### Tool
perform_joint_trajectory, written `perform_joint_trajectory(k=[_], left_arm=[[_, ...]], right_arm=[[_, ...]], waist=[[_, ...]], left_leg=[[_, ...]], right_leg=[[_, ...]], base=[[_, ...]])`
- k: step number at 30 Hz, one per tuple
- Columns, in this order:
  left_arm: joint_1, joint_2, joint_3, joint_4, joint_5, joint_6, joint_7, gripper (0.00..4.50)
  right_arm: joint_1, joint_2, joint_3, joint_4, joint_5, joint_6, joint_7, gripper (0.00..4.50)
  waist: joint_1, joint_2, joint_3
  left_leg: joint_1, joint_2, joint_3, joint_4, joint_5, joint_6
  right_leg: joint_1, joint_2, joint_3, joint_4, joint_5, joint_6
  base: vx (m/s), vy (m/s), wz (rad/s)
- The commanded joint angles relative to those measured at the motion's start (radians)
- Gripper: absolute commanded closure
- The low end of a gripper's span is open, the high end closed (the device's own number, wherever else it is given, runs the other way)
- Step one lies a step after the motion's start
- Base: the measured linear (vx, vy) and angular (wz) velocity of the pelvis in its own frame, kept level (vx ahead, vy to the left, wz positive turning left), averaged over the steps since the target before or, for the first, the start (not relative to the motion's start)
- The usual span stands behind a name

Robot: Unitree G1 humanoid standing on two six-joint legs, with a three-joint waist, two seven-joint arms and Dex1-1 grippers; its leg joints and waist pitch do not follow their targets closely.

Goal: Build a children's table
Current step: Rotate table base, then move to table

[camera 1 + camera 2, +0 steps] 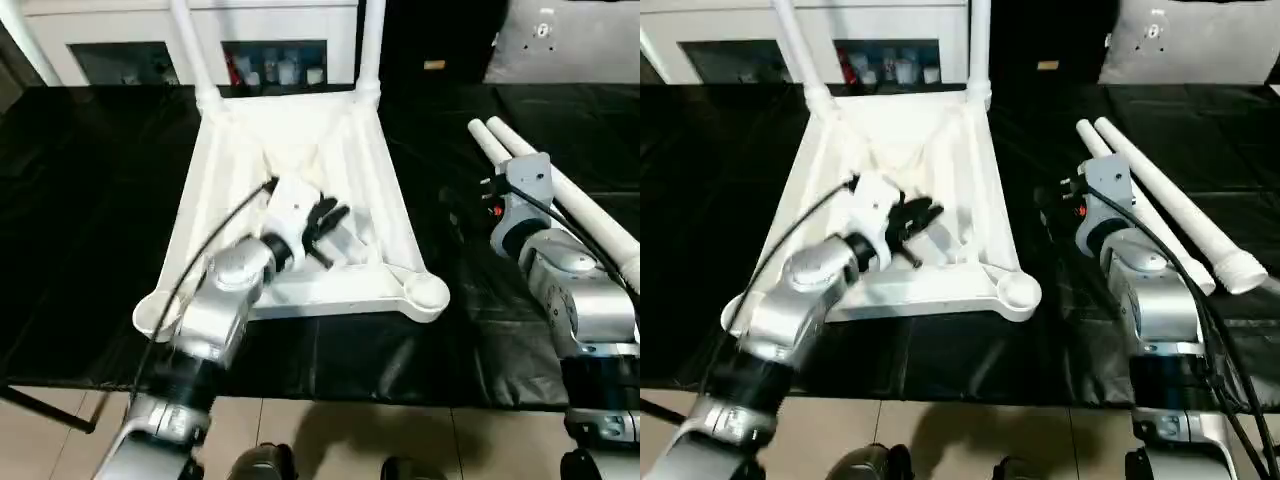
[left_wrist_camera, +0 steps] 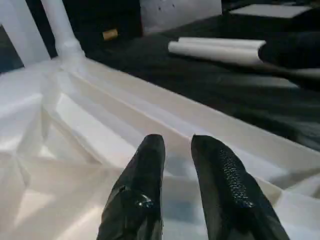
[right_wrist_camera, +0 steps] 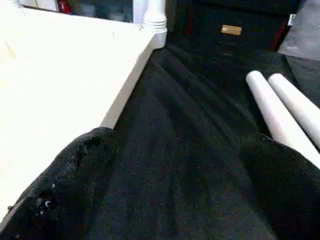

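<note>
Left gripper (image 1: pixel 325 225) hovers over the ribbed underside of the children's table (image 1: pixel 380 180), fingers a narrow gap apart, gripping nothing. That table lies upside down at centre frame on the black worktable (image 1: pixel 90 200), two legs (image 1: pixel 372 45) standing up at its far corners. Right gripper (image 3: pixel 175 165), spread wide and empty, sits at right beside two loose legs (image 1: pixel 560 190).
</note>
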Motion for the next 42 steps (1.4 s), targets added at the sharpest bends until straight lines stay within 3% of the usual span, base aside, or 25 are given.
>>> perform_joint_trajectory(k=[1,5,9,14,16,17,22,24,25,27,28,29,30,31,32,33,34,35,36,37,38,39,40,41,42], left_arm=[[0.005,0.011,-0.019,-0.046,0.016,0.023,0.007,2.99],[0.025,0.021,-0.048,-0.077,0.048,0.032,0.007,2.82],[0.047,-0.037,0.022,-0.118,0.003,0.069,0.091,2.52],[0.066,-0.073,0.091,-0.136,-0.019,0.093,0.187,2.52],[0.074,-0.079,0.106,-0.142,-0.018,0.087,0.21,2.52],[0.106,-0.089,0.142,-0.181,-0.023,0.096,0.246,2.52],[0.171,-0.082,0.164,-0.252,-0.006,0.112,0.281,2.52],[0.181,-0.079,0.163,-0.262,-0.002,0.115,0.287,2.52],[0.197,-0.077,0.162,-0.278,0.001,0.123,0.298,2.52],[0.215,-0.075,0.161,-0.298,0.002,0.131,0.304,2.52],[0.22,-0.076,0.16,-0.303,0.001,0.133,0.304,2.52],[0.225,-0.078,0.16,-0.309,0.0,0.136,0.304,2.52],[0.227,-0.078,0.159,-0.312,-0.001,0.138,0.305,2.52],[0.228,-0.078,0.158,-0.314,-0.001,0.14,0.307,2.52],[0.229,-0.078,0.157,-0.318,-0.001,0.144,0.308,2.52],[0.232,-0.076,0.155,-0.324,-0.001,0.149,0.309,2.52],[0.232,-0.075,0.155,-0.324,-0.001,0.151,0.307,2.52],[0.232,-0.074,0.154,-0.326,-0.001,0.151,0.306,2.52],[0.232,-0.073,0.153,-0.326,-0.001,0.153,0.306,2.52],[0.232,-0.072,0.152,-0.328,-0.001,0.155,0.306,2.52],[0.232,-0.07,0.151,-0.328,-0.001,0.157,0.305,2.52],[0.234,-0.069,0.15,-0.332,-0.002,0.161,0.307,2.52],[0.235,-0.068,0.149,-0.335,-0.002,0.163,0.307,2.52],[0.236,-0.066,0.15,-0.338,-0.003,0.166,0.306,2.52],[0.238,-0.065,0.15,-0.341,-0.003,0.17,0.304,2.52]], right_arm=[[0.007,-0.004,-0.014,-0.023,0.005,0.02,0.005,0.0],[0.014,-0.001,-0.007,-0.027,-0.002,0.03,-0.008,0.0],[0.041,0.035,0.006,-0.073,0.006,0.052,-0.034,0.0],[0.084,0.095,0.023,-0.167,0.026,0.079,-0.065,0.0],[0.104,0.11,0.034,-0.202,0.03,0.078,-0.069,0.0],[0.17,0.128,0.061,-0.285,0.038,0.027,-0.057,0.0],[0.265,0.15,0.052,-0.371,0.036,-0.019,-0.066,0.0],[0.278,0.161,0.043,-0.389,0.045,-0.011,-0.07,0.0],[0.295,0.172,0.035,-0.416,0.063,0.003,-0.069,0.0],[0.313,0.167,0.037,-0.437,0.063,0.024,-0.075,0.0],[0.316,0.165,0.036,-0.44,0.062,0.027,-0.08,0.0],[0.315,0.167,0.031,-0.437,0.063,0.025,-0.088,0.0],[0.315,0.167,0.03,-0.435,0.065,0.022,-0.091,0.0],[0.315,0.165,0.031,-0.436,0.066,0.02,-0.091,0.0],[0.314,0.166,0.033,-0.437,0.064,0.02,-0.09,0.0],[0.314,0.168,0.036,-0.441,0.061,0.021,-0.09,0.0],[0.313,0.169,0.038,-0.442,0.059,0.021,-0.089,0.0],[0.314,0.169,0.039,-0.443,0.059,0.022,-0.089,0.0],[0.314,0.17,0.04,-0.443,0.058,0.022,-0.089,0.0],[0.315,0.17,0.04,-0.445,0.058,0.024,-0.088,0.0],[0.316,0.166,0.042,-0.445,0.048,0.022,-0.092,0.0],[0.319,0.18,0.026,-0.45,0.071,0.029,-0.094,0.0],[0.32,0.186,0.019,-0.453,0.081,0.032,-0.096,0.0],[0.323,0.179,0.017,-0.461,0.079,0.041,-0.099,0.0],[0.325,0.18,0.004,-0.469,0.083,0.045,-0.108,0.0]], waist=[[-0.007,-0.011,-0.071],[-0.01,-0.011,-0.068],[-0.018,-0.024,-0.067],[-0.026,-0.021,-0.064],[-0.031,-0.025,-0.062],[-0.036,-0.04,-0.057],[-0.038,-0.028,-0.052],[-0.048,-0.016,-0.054],[-0.057,-0.007,-0.057],[-0.068,0.006,-0.056],[-0.071,-0.001,-0.053],[-0.074,-0.015,-0.048],[-0.074,-0.037,-0.041],[-0.073,-0.053,-0.04],[-0.06,-0.068,-0.037],[-0.033,-0.061,-0.024],[-0.036,-0.059,-0.019],[-0.042,-0.017,-0.026],[-0.047,0.007,-0.039],[-0.075,0.033,-0.072],[-0.085,0.023,-0.066],[-0.076,0.012,-0.05],[-0.074,0.008,-0.052],[-0.069,-0.013,-0.053],[-0.052,-0.063,-0.06]], left_leg=[[0.032,0.058,-0.031,-0.072,-0.226,0.04],[0.031,0.058,-0.033,-0.075,-0.235,0.029],[0.025,0.055,-0.029,-0.073,-0.204,0.046],[0.021,0.054,-0.032,-0.074,-0.195,0.061],[0.021,0.054,-0.032,-0.077,-0.198,0.066],[0.022,0.056,-0.03,-0.079,-0.21,0.066],[0.026,0.067,-0.039,-0.088,-0.224,0.033],[0.037,0.086,-0.057,-0.1,-0.244,-0.001],[0.048,0.116,-0.076,-0.113,-0.236,0.002],[0.072,0.205,-0.13,-0.144,-0.193,0.079],[0.071,0.211,-0.128,-0.145,-0.183,0.114],[0.056,0.191,-0.113,-0.143,-0.204,0.18],[0.039,0.11,-0.06,-0.105,-0.271,0.213],[0.024,0.018,-0.014,-0.046,-0.278,0.2],[0.005,-0.045,0.0,0.028,-0.241,0.19],[-0.036,-0.052,-0.025,0.083,-0.107,0.174],[-0.043,-0.047,-0.033,0.07,-0.082,0.172],[-0.023,-0.002,-0.056,0.004,-0.038,0.178],[0.02,0.049,-0.081,-0.025,-0.018,0.19],[0.085,0.258,-0.221,-0.087,0.121,0.297],[0.09,0.282,-0.244,-0.094,0.203,0.364],[0.077,0.242,-0.211,-0.087,0.245,0.453],[0.077,0.219,-0.206,-0.082,0.232,0.477],[0.057,0.142,-0.168,-0.059,0.162,0.479],[-0.017,-0.051,-0.062,0.058,0.059,0.406]], right_leg=[[0.041,-0.069,0.041,-0.086,-0.229,-0.186],[0.039,-0.069,0.042,-0.088,-0.24,-0.167],[0.041,-0.067,0.042,-0.086,-0.187,-0.178],[0.043,-0.069,0.04,-0.088,-0.21,-0.175],[0.04,-0.068,0.04,-0.09,-0.231,-0.159],[0.036,-0.066,0.042,-0.096,-0.255,-0.148],[0.029,-0.051,0.036,-0.095,-0.241,-0.122],[0.03,-0.023,0.018,-0.091,-0.162,-0.114],[0.029,-0.01,0.006,-0.081,-0.092,-0.115],[0.01,-0.016,-0.01,-0.021,-0.04,-0.123],[0.005,-0.023,-0.007,-0.015,-0.039,-0.134],[0.008,-0.038,0.0,-0.015,-0.034,-0.186],[0.01,-0.042,0.003,-0.066,-0.052,-0.291],[0.028,-0.037,0.001,-0.113,-0.094,-0.335],[0.056,-0.057,0.013,-0.144,-0.176,-0.349],[0.086,-0.085,0.029,-0.171,-0.314,-0.327],[0.082,-0.071,0.019,-0.172,-0.341,-0.287],[0.076,-0.038,-0.032,-0.172,-0.343,-0.169],[0.064,-0.009,-0.059,-0.176,-0.301,-0.102],[0.004,0.013,-0.06,0.005,-0.231,-0.019],[-0.027,-0.003,-0.041,0.07,-0.247,-0.009],[-0.066,-0.023,0.015,0.132,-0.185,-0.077],[-0.065,-0.03,0.028,0.119,-0.161,-0.109],[-0.035,-0.036,0.043,0.065,-0.063,-0.233],[0.048,-0.02,0.054,-0.041,0.182,-0.451]], base=[[0.0,0.0,0.0],[0.0,0.0,0.0],[0.0,0.0,0.0],[0.0,0.0,0.0],[0.0,0.0,0.0],[0.0,0.0,0.0],[0.0,0.0,0.0],[0.0,0.0,0.0],[0.0,0.0,0.0],[0.0,0.0,0.0],[0.014,-0.08,0.08],[0.005,-0.115,0.05],[0.005,-0.115,0.05],[-0.007,-0.131,0.01],[-0.015,-0.129,0.0],[-0.015,-0.129,0.0],[-0.025,-0.122,0.0],[-0.026,-0.093,0.02],[-0.026,-0.093,0.02],[-0.027,-0.096,-0.04],[-0.026,-0.113,0.0],[-0.026,-0.113,0.0],[-0.038,-0.138,0.08],[-0.065,-0.204,-0.02],[-0.065,-0.204,-0.02]])
